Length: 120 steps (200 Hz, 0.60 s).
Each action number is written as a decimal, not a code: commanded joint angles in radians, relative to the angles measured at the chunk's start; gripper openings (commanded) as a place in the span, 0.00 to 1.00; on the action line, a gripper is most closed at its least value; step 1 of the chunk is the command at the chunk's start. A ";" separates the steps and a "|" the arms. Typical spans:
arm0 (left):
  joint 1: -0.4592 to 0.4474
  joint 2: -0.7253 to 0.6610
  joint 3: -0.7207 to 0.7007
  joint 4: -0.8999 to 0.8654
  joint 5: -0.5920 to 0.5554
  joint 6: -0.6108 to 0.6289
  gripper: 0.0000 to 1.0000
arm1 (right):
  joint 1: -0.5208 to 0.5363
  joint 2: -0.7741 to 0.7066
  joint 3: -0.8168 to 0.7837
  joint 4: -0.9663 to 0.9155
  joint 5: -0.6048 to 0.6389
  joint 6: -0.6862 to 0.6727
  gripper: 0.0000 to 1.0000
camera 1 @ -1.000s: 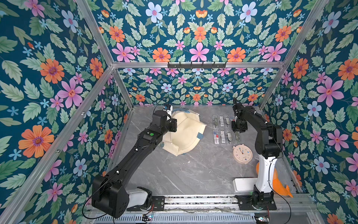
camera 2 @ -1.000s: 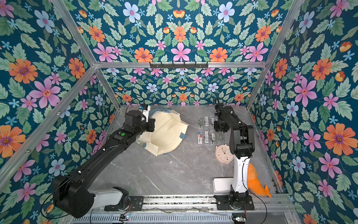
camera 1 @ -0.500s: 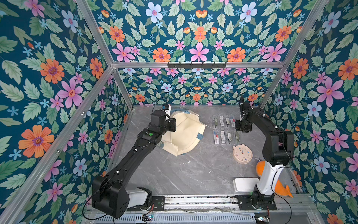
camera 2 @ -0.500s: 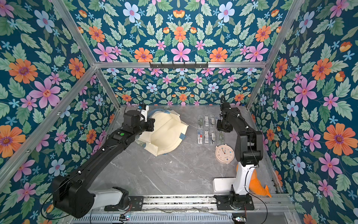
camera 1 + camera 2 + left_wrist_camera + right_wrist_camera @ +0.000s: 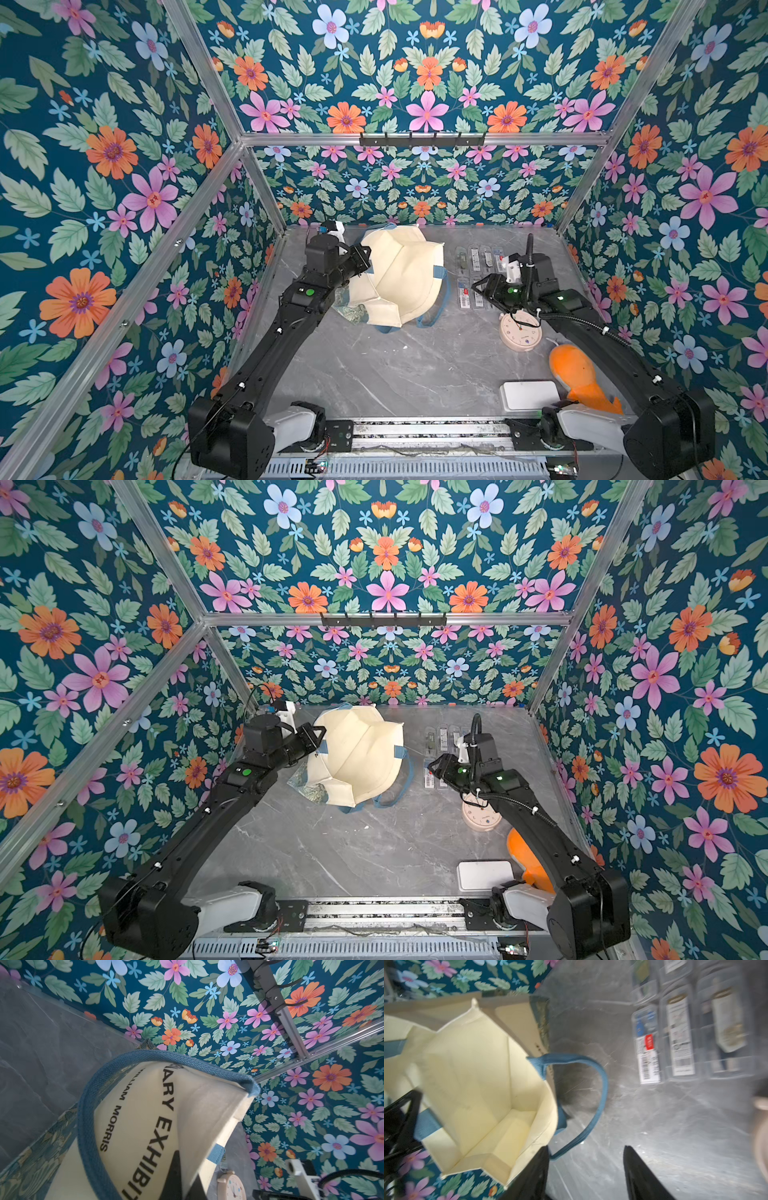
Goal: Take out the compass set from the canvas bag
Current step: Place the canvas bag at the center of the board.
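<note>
Now the tabletop [image 5: 395,374] carries the canvas bag [image 5: 399,274], propped open, with the left gripper [image 5: 365,258] jaws pinched on its rim. The right gripper [image 5: 585,1149] has swung back from the compass set cases [image 5: 476,257] beside the bag, jaws newly spread and empty. We see nothing inside the bag, so we judge the removal done.

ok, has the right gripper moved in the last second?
Yes. The right gripper has shifted across the clear cases toward the canvas bag.
</note>
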State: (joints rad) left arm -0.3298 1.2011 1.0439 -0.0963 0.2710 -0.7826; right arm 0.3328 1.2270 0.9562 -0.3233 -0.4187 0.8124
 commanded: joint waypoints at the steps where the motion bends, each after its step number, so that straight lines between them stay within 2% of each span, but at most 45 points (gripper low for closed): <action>1: 0.000 -0.025 -0.041 0.122 0.025 -0.121 0.00 | 0.038 0.052 -0.010 0.175 -0.051 0.102 0.64; 50: 0.016 -0.060 -0.150 0.185 0.020 -0.166 0.00 | 0.114 0.225 -0.028 0.313 -0.022 0.148 0.66; 82: 0.033 -0.067 -0.184 0.203 0.031 -0.173 0.00 | 0.189 0.344 0.033 0.364 -0.007 0.165 0.61; 107: 0.044 -0.069 -0.187 0.213 0.043 -0.177 0.00 | 0.212 0.479 0.090 0.423 -0.037 0.203 0.47; 120: 0.052 -0.072 -0.189 0.213 0.050 -0.179 0.00 | 0.216 0.523 0.131 0.426 -0.050 0.212 0.34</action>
State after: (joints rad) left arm -0.2882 1.1355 0.8547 0.0582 0.2966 -0.9463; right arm 0.5404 1.6775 1.0378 0.0360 -0.4427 0.9745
